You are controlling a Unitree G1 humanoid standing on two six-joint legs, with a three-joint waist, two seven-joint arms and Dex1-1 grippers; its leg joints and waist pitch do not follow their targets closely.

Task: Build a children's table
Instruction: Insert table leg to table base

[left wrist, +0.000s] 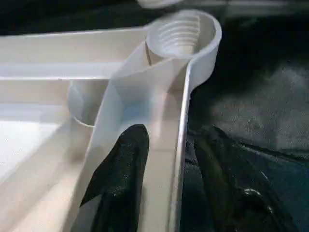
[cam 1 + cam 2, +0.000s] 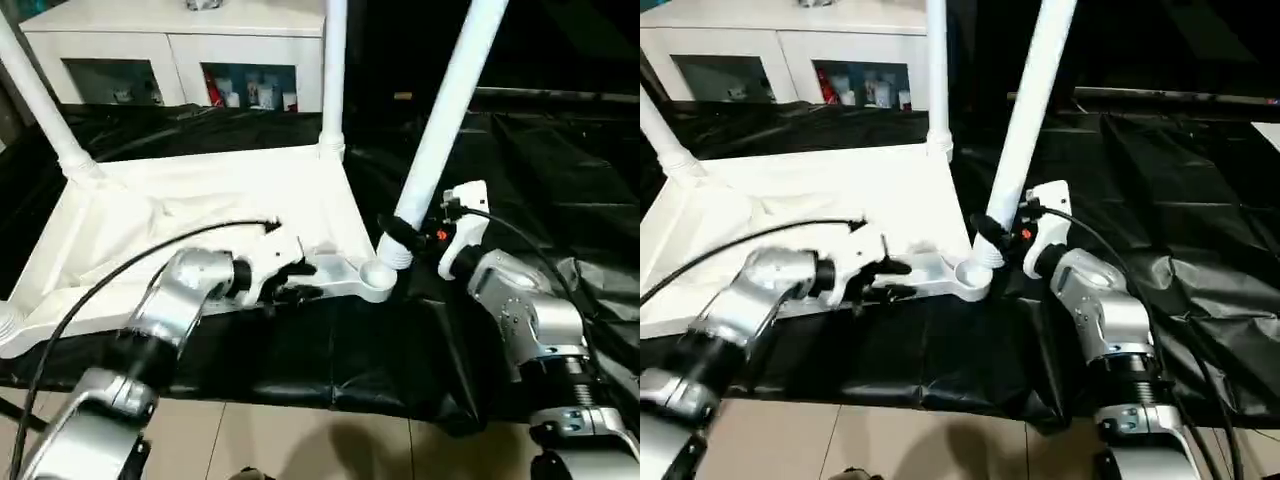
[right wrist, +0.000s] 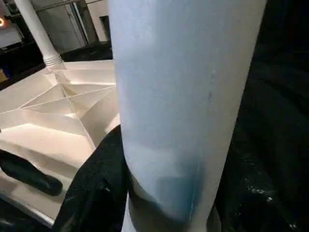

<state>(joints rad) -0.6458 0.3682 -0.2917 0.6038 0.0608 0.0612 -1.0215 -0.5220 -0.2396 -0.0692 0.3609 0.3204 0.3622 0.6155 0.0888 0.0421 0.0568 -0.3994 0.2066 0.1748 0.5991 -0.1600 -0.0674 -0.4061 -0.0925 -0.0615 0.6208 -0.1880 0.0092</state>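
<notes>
**Seating the third leg in the near corner socket**

The tabletop [image 2: 200, 215] lies underside up on the black-covered surface [image 2: 560, 180], two legs already upright in its far corners. The right gripper [image 2: 400, 238] is pinching the third leg [image 2: 445, 110] low on its shaft, its foot held just off the near right corner socket [image 1: 181, 36] and the shaft leaning away to the right. The left gripper [image 1: 166, 159] straddles the tabletop's rim [image 1: 182, 145] beside that socket, one finger inside and one outside, not yet gripping it. Judged from the lean, the leg should be brought upright over the threaded socket before turning, or the threads may cross; the left grip must hold the rim steady meanwhile
</notes>
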